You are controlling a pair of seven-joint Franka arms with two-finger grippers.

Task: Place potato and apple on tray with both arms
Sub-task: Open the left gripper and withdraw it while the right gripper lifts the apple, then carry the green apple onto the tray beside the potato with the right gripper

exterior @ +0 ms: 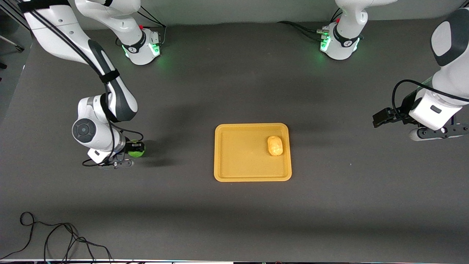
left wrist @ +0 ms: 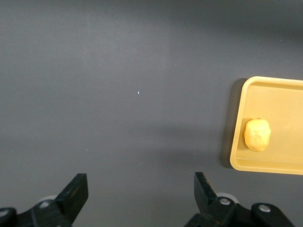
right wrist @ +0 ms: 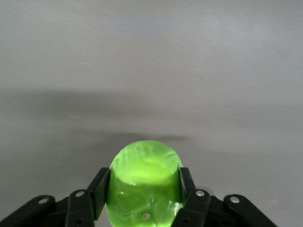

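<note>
The potato point(exterior: 275, 145) lies on the mustard-yellow tray point(exterior: 242, 157), on the part toward the left arm's end. The green apple point(exterior: 139, 152) is toward the right arm's end of the table, level with the tray. My right gripper point(exterior: 135, 148) is shut on the apple, lifted clear of the table. In the right wrist view the fingers point(right wrist: 100, 185) press both sides of the apple point(right wrist: 144, 165). My left gripper point(exterior: 381, 118) is open and empty, up over bare table toward the left arm's end. The left wrist view shows its spread gripper point(left wrist: 140, 185), the tray point(left wrist: 279, 97) and the potato point(left wrist: 257, 135).
A loose black cable point(exterior: 55, 236) lies on the table at the corner nearest the front camera, toward the right arm's end. The two green-lit arm bases point(exterior: 144, 47) point(exterior: 339, 44) stand along the edge farthest from that camera.
</note>
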